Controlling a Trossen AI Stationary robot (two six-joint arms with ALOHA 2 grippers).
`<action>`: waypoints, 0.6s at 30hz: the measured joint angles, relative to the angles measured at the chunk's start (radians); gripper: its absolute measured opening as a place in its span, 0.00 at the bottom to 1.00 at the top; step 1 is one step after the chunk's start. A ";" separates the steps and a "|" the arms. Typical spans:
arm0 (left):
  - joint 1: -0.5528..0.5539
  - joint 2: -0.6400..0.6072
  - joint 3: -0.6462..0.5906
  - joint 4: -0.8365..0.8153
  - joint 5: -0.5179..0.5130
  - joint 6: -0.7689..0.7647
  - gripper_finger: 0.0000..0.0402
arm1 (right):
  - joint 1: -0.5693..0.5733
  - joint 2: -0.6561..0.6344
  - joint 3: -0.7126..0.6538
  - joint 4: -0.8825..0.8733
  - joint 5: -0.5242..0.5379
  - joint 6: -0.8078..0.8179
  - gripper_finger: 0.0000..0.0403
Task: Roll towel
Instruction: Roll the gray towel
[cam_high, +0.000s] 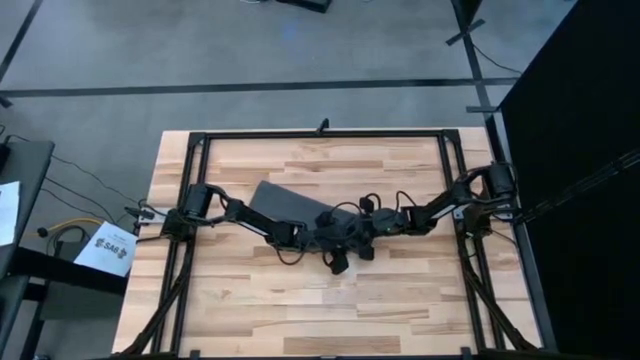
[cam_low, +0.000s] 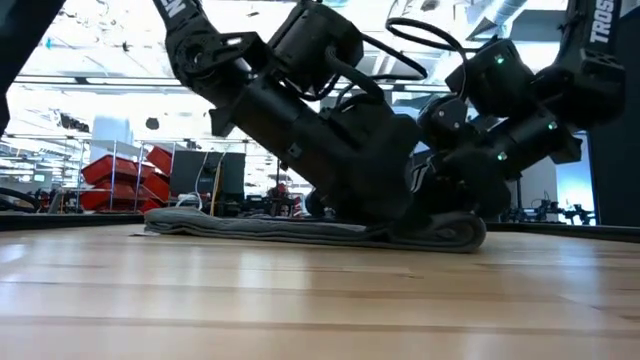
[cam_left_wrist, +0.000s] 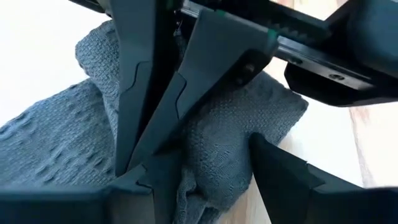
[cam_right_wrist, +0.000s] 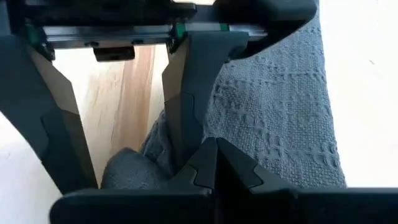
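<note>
The dark grey towel (cam_high: 285, 205) lies flat on the wooden table, running from the far left toward the middle. Its right end (cam_low: 450, 235) is turned over into a low roll. Both grippers meet at that end. My left gripper (cam_left_wrist: 205, 168) comes from the table's left and is open, its fingers on either side of the bunched cloth (cam_left_wrist: 217, 143). My right gripper (cam_right_wrist: 214, 152) comes from the right and is shut on a fold of the towel. In the low view the arms hide the top of the roll. My left gripper is open with the bunched end of the towel (cam_left_wrist: 211, 155) between its fingers. One fingertip (cam_left_wrist: 258, 146) lies against the cloth's edge. It slants down from the table's left. I cannot tell whether it grips the cloth. My right gripper pinches a raised fold at the towel's rolled end (cam_right_wrist: 186, 158) between its two shut fingers. It slants down from the table's right. The rest of the towel (cam_right_wrist: 273, 112) stays flat on the table.
A black frame (cam_high: 320, 133) runs around the tabletop, with rails along the left and right sides. Bare wood (cam_high: 320, 300) lies between the towel and the near edge. A sheet of paper (cam_high: 108, 248) sits off the table's left edge.
</note>
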 joint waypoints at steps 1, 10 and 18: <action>-0.001 -0.012 0.000 -0.028 -0.001 0.001 0.43 | -0.003 0.003 0.001 -0.002 -0.002 0.000 0.00; -0.003 -0.203 -0.008 -0.324 -0.154 0.070 0.43 | -0.020 0.004 0.000 -0.015 -0.010 -0.004 0.00; 0.038 -0.146 -0.023 -0.250 -0.088 0.119 0.43 | 0.000 0.005 -0.001 -0.019 0.002 -0.013 0.00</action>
